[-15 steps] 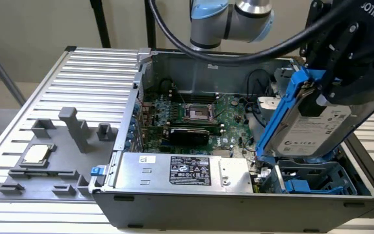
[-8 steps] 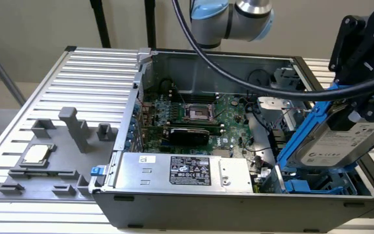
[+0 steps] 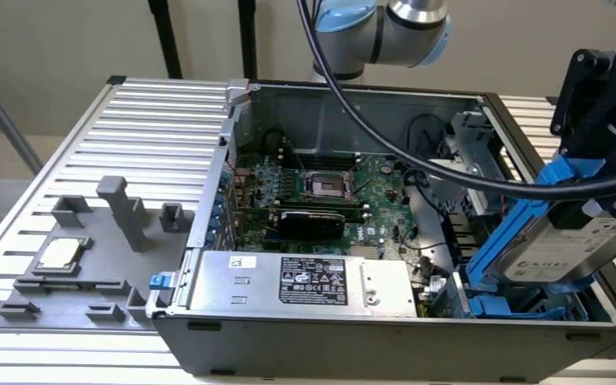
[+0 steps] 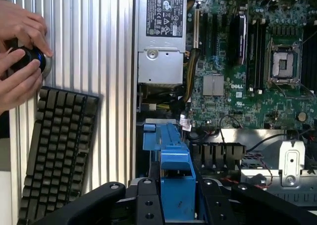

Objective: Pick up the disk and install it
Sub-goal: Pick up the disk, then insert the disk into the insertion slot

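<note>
The disk (image 3: 567, 250) is a silver-grey drive with a white label and blue rails (image 3: 513, 220) along its edges. It hangs tilted over the open computer case (image 3: 394, 337), at the corner on the exterior view's right. My gripper (image 3: 599, 210) is shut on its upper part, black fingers on either side. In the wrist view the disk's blue carrier (image 4: 174, 180) sits between my black fingers (image 4: 143, 200), my gripper (image 4: 176, 207) shut on it. Below the disk lie blue bay parts (image 3: 497, 305) inside the case.
A silver power supply (image 3: 308, 281) with a black label fills the case's near side, the motherboard (image 3: 319, 192) behind it. A small CPU chip (image 3: 60, 255) rests on a grey fixture at the exterior view's left. A keyboard (image 4: 59, 145) and a person's hands (image 4: 20, 61) on a round knob lie beside the case.
</note>
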`<action>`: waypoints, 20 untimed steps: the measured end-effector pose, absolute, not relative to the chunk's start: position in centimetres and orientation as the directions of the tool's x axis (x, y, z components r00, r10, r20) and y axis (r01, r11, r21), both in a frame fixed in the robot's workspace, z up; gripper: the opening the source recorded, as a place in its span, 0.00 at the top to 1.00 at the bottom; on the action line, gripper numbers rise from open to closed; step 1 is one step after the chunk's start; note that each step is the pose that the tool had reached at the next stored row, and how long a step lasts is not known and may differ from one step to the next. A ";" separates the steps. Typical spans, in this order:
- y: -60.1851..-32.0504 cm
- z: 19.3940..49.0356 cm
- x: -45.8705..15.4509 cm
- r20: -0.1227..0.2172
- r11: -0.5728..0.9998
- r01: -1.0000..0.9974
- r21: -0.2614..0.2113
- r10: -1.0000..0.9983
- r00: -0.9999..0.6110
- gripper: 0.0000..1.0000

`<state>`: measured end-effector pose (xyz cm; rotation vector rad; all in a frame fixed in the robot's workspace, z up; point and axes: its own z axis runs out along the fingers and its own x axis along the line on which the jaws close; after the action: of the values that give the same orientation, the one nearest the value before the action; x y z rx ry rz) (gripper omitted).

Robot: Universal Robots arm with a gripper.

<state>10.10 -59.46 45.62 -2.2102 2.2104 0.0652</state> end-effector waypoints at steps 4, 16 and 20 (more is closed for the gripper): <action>-59.5 45.0 10.5 -0.040 0.000 -1.000 0.019 -0.999 -0.001 0.67; -59.4 44.8 10.6 -0.040 0.000 -1.000 0.019 -0.999 0.000 0.67; -59.2 44.7 10.6 -0.040 0.000 -1.000 0.019 -0.999 0.000 0.67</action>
<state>10.59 -59.22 44.75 -2.2102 2.2104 0.0653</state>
